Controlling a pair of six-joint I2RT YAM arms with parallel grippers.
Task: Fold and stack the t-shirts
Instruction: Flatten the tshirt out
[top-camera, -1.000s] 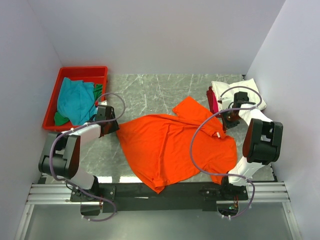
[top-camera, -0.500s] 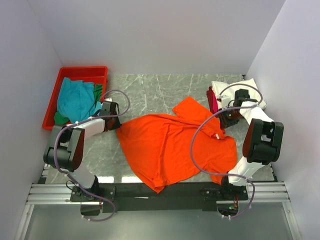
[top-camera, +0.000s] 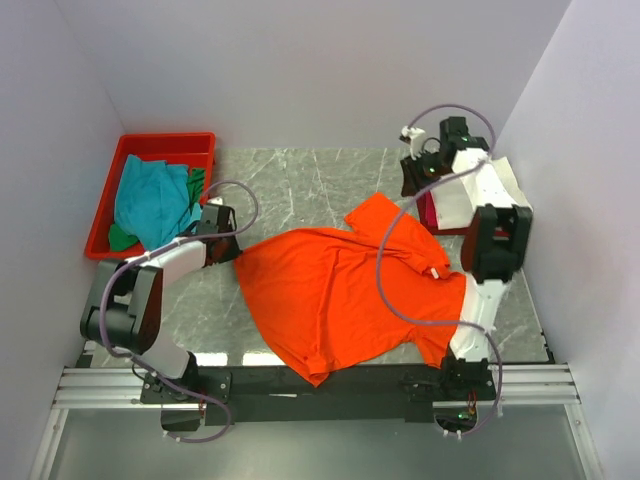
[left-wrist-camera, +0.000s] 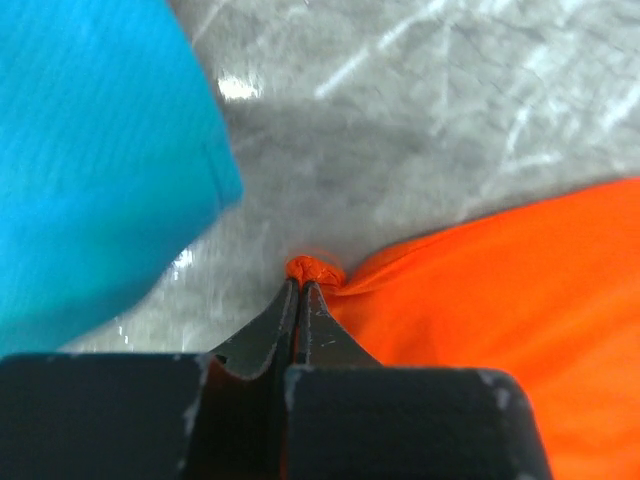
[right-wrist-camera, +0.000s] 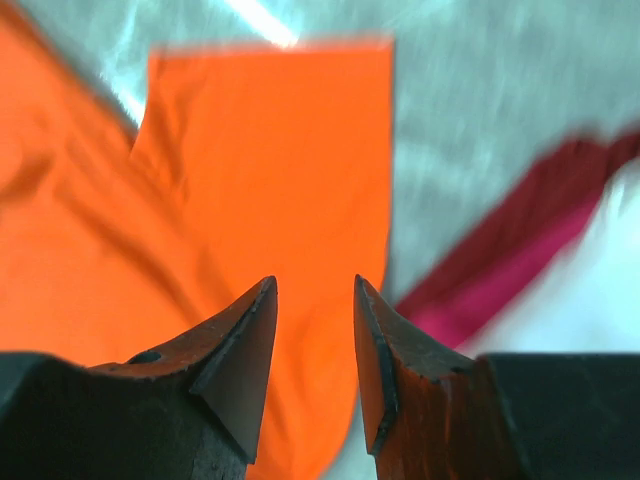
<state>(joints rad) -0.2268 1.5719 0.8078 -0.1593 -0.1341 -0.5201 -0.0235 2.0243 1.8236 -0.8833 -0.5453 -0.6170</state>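
The bright orange t-shirt (top-camera: 340, 290) lies spread out in the middle of the table. My left gripper (top-camera: 235, 251) is low at the shirt's left corner, shut on a small bunch of orange cloth (left-wrist-camera: 315, 270) that pokes out past the fingertips (left-wrist-camera: 288, 300). My right gripper (top-camera: 410, 186) hangs open above the shirt's far sleeve (right-wrist-camera: 280, 150), with nothing between its fingers (right-wrist-camera: 245, 330). A magenta-red t-shirt (top-camera: 430, 212) and a white t-shirt (top-camera: 503, 180) lie at the back right, partly under the right arm. Teal (top-camera: 150, 200) and green (top-camera: 196, 185) t-shirts sit in the tray.
The red plastic tray (top-camera: 165, 141) stands at the back left, close to the left arm. Teal cloth (left-wrist-camera: 90, 150) fills the left side of the left wrist view. Grey walls close in the table on three sides.
The left gripper has stayed at the orange shirt's left corner and shut on it. The right gripper has opened, let go of the shirt and swung up towards the back.
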